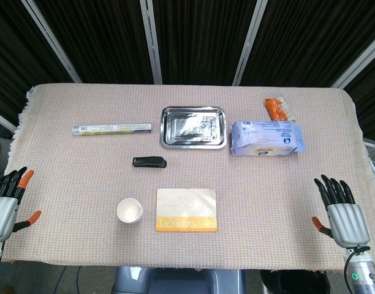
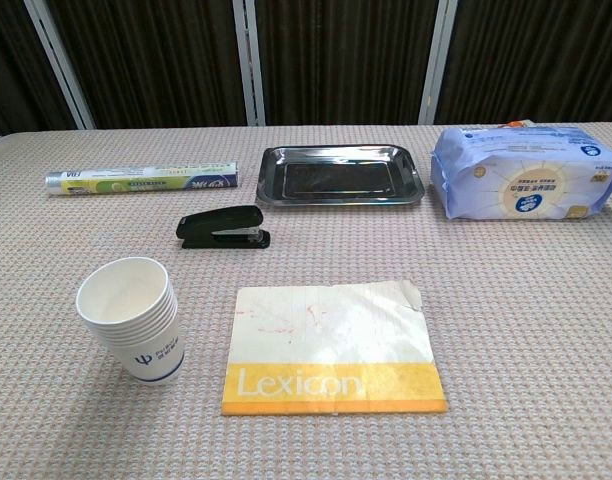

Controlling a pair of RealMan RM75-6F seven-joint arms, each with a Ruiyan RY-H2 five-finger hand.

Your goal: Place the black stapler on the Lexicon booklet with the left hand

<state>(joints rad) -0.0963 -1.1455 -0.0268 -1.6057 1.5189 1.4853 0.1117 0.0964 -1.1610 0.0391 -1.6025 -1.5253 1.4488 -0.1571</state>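
**On the table: stapler not yet picked up, both hands idle at the near corners**

At the near left corner my left hand point(image 1: 5, 205) hovers over the cloth, fingers spread, holding nothing. My right hand point(image 1: 340, 211) hovers the same way at the near right corner, released and empty. Neither shows in the chest view.

Items, task:
- Stapler point(image 1: 149, 162), black, lying flat at mid-table, long axis running left to right, clear of everything around it.
- Booklet point(image 1: 186, 210), white with a yellow "Lexicon" band, flat at the near centre; one far corner is torn.

Items, other:
- Stack of paper cups point(image 1: 130, 211), just left of the booklet.
- Steel tray point(image 1: 193, 144), beyond the stapler.
- Wrap roll point(image 1: 112, 128), far left.
- Tissue pack point(image 1: 266, 138) and orange snack packet point(image 1: 277, 108), far right.

Position note: the stapler lies well apart from my left hand, farther out and toward the centre; the cups stand between them, nearer me.

Handling note, as I judge it: I should reach over or behind the cups, close across the stapler's narrow sides near its middle, lift it level, and set it down on the booklet's white part.
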